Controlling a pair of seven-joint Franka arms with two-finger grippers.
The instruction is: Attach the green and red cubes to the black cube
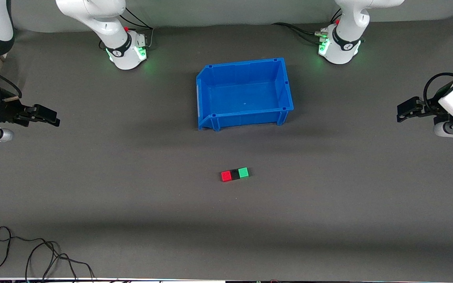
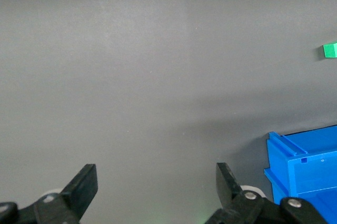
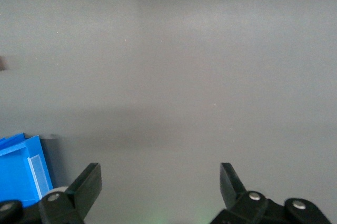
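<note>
Three cubes sit joined in a row on the table (image 1: 92, 204), at six o'clock from the blue bin (image 1: 244, 92): red cube (image 1: 225, 175), black cube (image 1: 235, 174), green cube (image 1: 243, 172), each touching the next. The right tool (image 1: 51, 116) hangs at nine o'clock over bare table, fingers spread, empty; the left tool (image 1: 401, 111) at three o'clock likewise. Both arms wait. The task looks done; a stray reach could knock the row apart.

Black cube (image 1: 235, 174) between two cubes (image 1: 243, 172)
</note>
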